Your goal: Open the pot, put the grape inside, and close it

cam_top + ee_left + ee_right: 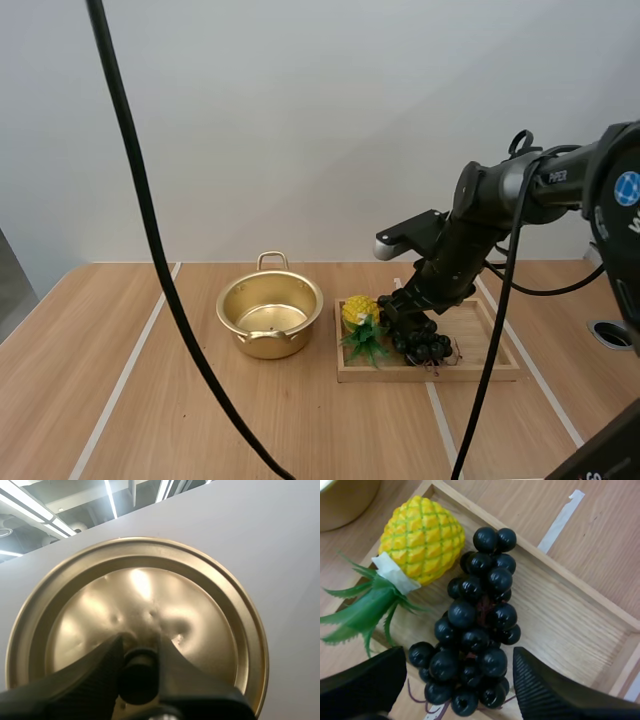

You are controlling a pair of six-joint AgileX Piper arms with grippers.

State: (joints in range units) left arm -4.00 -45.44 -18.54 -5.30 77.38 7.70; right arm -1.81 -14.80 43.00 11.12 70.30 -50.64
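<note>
Now left claw point(139, 646) grips the lid point(150, 590); right claw point(456, 656) gapes wide astride grapes point(480, 605) inside tray point(565, 630).

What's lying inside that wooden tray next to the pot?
A yellow pineapple with green leaves and a bunch of black grapes lie in the shallow wooden tray. The fruit hides the tray floor beneath it.

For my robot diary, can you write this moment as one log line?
pot: open | lid: held by left gripper | right gripper: open around grapes in tray | pineapple: beside grapes
</note>
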